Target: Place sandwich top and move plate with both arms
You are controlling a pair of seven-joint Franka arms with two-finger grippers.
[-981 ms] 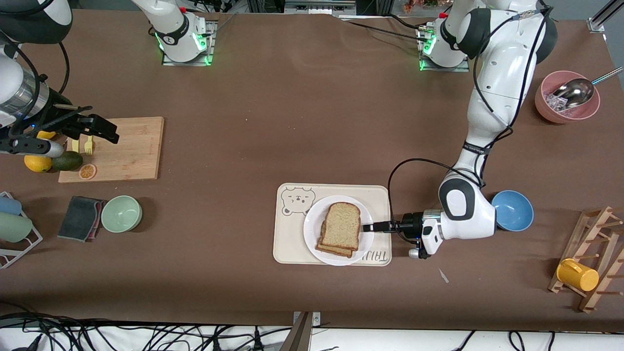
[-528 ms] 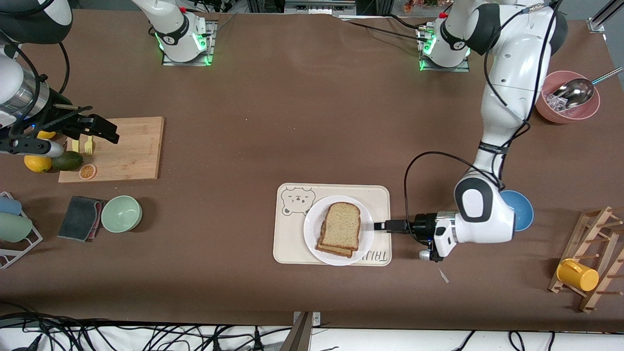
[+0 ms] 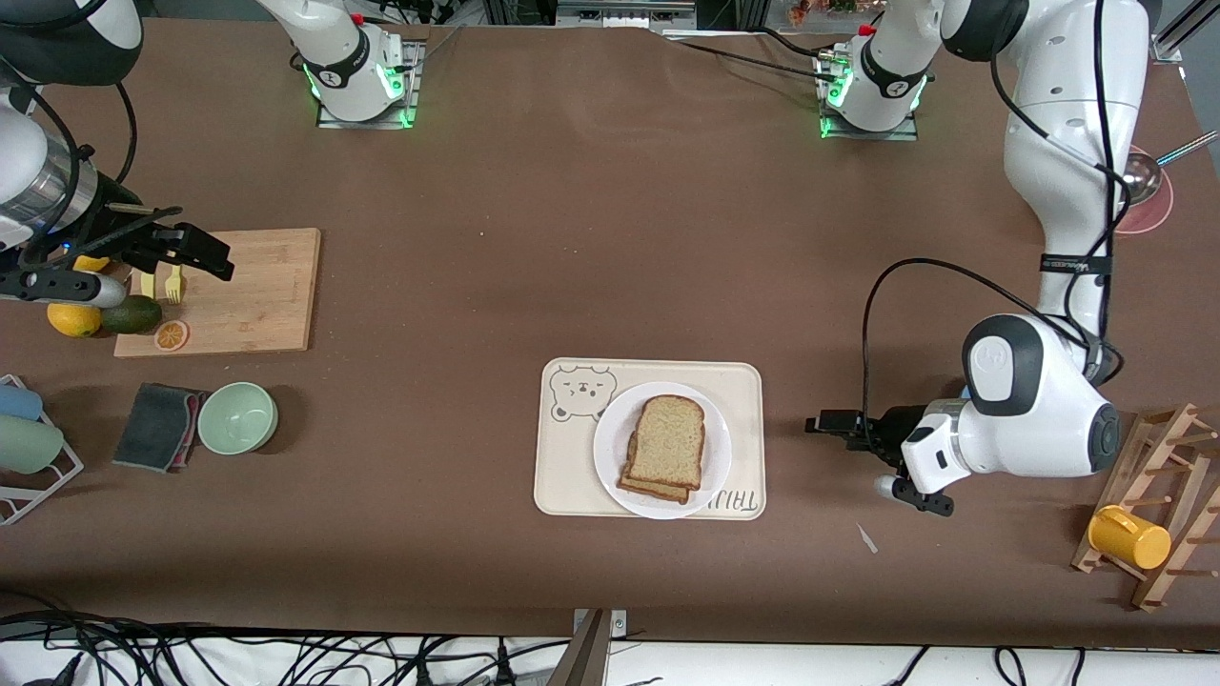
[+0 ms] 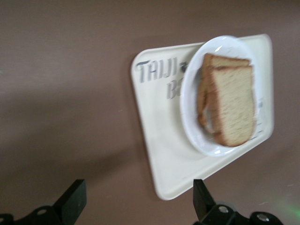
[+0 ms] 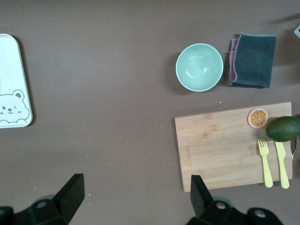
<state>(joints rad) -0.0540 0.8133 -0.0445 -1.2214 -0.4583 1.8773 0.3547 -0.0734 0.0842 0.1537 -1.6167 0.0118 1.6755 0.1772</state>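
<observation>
The sandwich top [image 3: 667, 440] lies flat on a browner bread slice [image 3: 653, 489] on the white plate [image 3: 610, 448]. The plate rests on the cream bear-face tray [image 3: 572, 476]. My left gripper [image 3: 822, 424] is open and empty, raised over bare table beside the tray, toward the left arm's end. The left wrist view shows the sandwich top [image 4: 234, 105], the plate [image 4: 190, 108] and the tray [image 4: 159, 140] ahead of the open left gripper [image 4: 136, 204]. My right gripper [image 3: 214, 259] is open and empty over the cutting board [image 3: 248, 286], where that arm waits; it also shows in its wrist view [image 5: 136, 199].
A green bowl [image 3: 237, 416] and a dark cloth [image 3: 157, 426] lie near the cutting board, which carries a yellow fork [image 5: 265, 161], an avocado [image 5: 283, 128] and an orange slice [image 5: 258, 117]. A wooden rack [image 3: 1158, 495] with a yellow cup [image 3: 1129, 536] stands near the left arm.
My left gripper has drawn back from the plate's edge toward the left arm's end of the table. The sandwich and plate have not moved. The right arm is still.
</observation>
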